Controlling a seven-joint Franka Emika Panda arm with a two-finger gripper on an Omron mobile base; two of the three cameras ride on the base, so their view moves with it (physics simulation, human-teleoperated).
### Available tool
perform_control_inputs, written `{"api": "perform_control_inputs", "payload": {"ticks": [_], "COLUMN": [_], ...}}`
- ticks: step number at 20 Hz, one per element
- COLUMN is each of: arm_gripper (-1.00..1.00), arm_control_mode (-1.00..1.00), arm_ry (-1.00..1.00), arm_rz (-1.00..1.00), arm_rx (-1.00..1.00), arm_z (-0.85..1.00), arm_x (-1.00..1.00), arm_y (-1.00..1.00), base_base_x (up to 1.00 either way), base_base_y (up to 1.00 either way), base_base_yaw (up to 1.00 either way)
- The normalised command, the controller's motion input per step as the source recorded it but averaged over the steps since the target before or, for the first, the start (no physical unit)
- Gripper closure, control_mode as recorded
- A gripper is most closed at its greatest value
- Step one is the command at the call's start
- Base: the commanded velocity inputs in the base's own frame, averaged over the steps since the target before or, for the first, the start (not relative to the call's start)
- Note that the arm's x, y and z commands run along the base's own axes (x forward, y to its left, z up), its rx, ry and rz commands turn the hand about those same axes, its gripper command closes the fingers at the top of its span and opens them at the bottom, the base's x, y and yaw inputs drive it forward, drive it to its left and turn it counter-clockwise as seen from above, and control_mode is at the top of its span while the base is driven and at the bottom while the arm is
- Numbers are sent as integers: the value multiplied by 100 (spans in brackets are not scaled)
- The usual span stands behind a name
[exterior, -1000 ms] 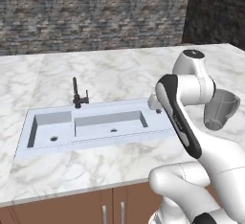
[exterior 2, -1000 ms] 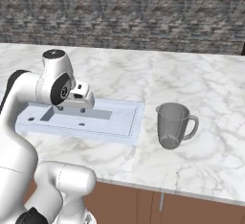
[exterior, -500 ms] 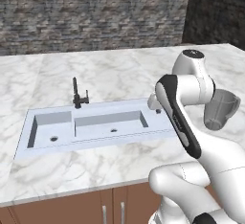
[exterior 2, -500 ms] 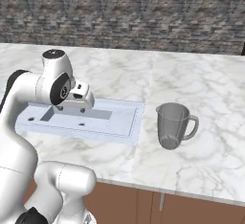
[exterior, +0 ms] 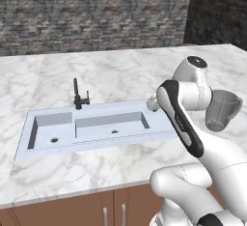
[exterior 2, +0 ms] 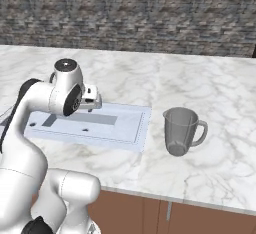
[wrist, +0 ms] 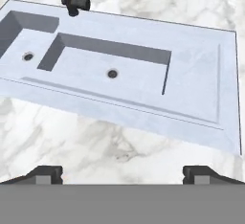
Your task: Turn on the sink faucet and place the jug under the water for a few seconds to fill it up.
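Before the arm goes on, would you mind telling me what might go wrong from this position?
1. The faucet is thin and its side lever short; the open claw, hanging over the sink's near rim, might slip off it or push it wrongly.
2. The jug stands upright on the counter right of the sink, partly hidden behind the arm in the left base view; a wide swing might knock it over.

**Sink and jug on the marble counter, arm between them**

You see the sink (exterior: pixel 96 128) set into the marble counter (exterior: pixel 111 75), with two basins and a dark drain hole in each. The sink faucet (exterior: pixel 78 96) stands black and upright at its back edge. The white arm (exterior: pixel 185 119) rises from the lower right and bends over the sink's right end. The jug (exterior: pixel 222 110) stands right of the arm, partly hidden by it.
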Motion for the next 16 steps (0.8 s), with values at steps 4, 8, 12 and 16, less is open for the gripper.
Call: {"api": "perform_control_inputs", "payload": {"ticks": [4,8,12,16], "arm_gripper": [-100,-100,-100,-100], "arm_control_mode": [-100,-100,-100,-100], "arm_ry": [-33,-17,-5,0], "arm_rz": [53,42,26,21], "arm_rx": [19,15,11,5], "arm_z": [-1,-10,-25,-27], "arm_x": [100,97,74,58], "arm_y": [13,44,71,67], "base_base_x": [0,0,0,0], "base_base_y": [0,0,0,0], "base_base_yaw": [0,0,0,0]}}
